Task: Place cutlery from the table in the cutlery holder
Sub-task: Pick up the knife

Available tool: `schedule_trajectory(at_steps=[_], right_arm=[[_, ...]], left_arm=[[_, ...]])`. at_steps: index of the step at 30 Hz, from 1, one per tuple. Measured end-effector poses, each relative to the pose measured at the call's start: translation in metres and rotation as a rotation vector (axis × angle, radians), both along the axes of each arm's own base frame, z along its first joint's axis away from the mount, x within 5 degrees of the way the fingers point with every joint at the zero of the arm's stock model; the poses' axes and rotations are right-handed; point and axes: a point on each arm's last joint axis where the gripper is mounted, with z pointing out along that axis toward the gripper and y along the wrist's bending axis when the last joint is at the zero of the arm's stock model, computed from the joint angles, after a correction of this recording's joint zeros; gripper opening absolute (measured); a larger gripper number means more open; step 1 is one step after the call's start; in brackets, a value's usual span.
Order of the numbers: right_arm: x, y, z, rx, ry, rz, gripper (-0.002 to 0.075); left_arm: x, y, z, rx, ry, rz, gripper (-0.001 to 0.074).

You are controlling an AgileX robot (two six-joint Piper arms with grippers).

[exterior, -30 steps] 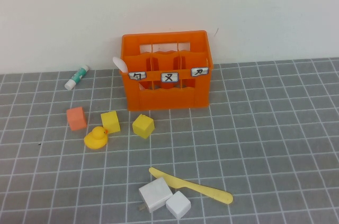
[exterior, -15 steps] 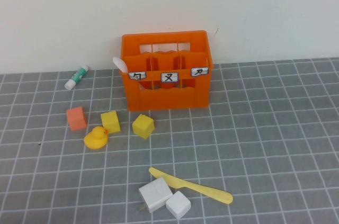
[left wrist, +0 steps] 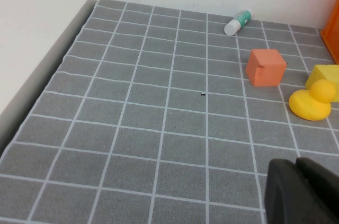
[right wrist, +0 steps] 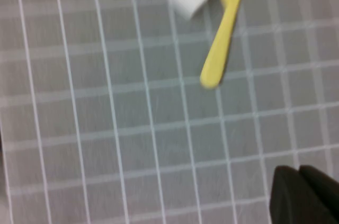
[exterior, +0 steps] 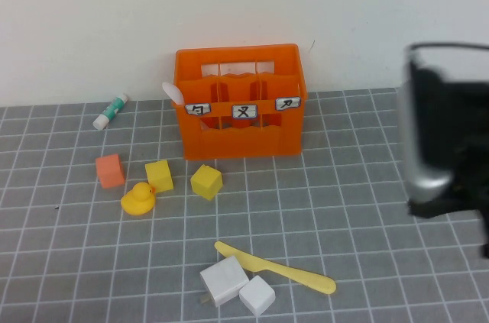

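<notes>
The flat yellow knife (exterior: 275,268) lies on the grey gridded table (exterior: 367,208) near the front, partly tucked against two white blocks; it also shows in the right wrist view (right wrist: 222,38). The pale spoon (exterior: 173,92) sticks out of the left end of the orange crate (exterior: 241,101), which stands at the back against the wall. My right arm (exterior: 443,132) hangs blurred over the table's right side; the right gripper (right wrist: 298,170) is shut and empty, above bare table, apart from the knife and the white blocks. My left gripper (left wrist: 295,163) is shut and empty over the table's left side.
Two white blocks (exterior: 224,280) (exterior: 257,295) sit beside the knife's blade end. Two yellow cubes (exterior: 160,176) (exterior: 206,182), a yellow duck (exterior: 138,199) and a small orange cube (exterior: 110,170) lie left of centre. A white-and-green tube (exterior: 111,111) lies by the wall.
My right arm has come into the high view from the right. Nothing on the table has moved.
</notes>
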Motion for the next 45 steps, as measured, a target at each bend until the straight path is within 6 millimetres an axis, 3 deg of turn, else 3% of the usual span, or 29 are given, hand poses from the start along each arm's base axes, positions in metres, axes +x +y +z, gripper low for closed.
schedule_trajectory(at_steps=[6,13,16,21,24,34,45], right_arm=[[0.022,0.052,-0.047,-0.25,0.074,0.085,-0.0003],[0.038,0.094,-0.094,-0.309,0.129,0.123,0.0009],[0.046,0.103,-0.106,-0.27,0.127,0.069,0.0103],[0.055,0.118,-0.116,-0.158,0.12,-0.028,0.0385],[0.058,0.125,-0.127,-0.125,0.143,-0.095,0.0449],[0.069,0.134,-0.183,-0.171,0.238,-0.233,0.0342],[0.083,0.138,-0.193,-0.158,0.13,-0.289,0.0321]], left_arm=[[0.0,0.0,0.0,0.0,0.0,0.0,-0.0001],[0.0,0.0,0.0,0.0,0.0,0.0,-0.0001],[0.0,0.0,0.0,0.0,0.0,0.0,-0.0001],[0.0,0.0,0.0,0.0,0.0,0.0,-0.0001],[0.0,0.0,0.0,0.0,0.0,0.0,-0.0001],[0.0,0.0,0.0,-0.002,0.0,0.001,-0.0001],[0.0,0.0,0.0,-0.002,0.0,0.001,-0.0001]])
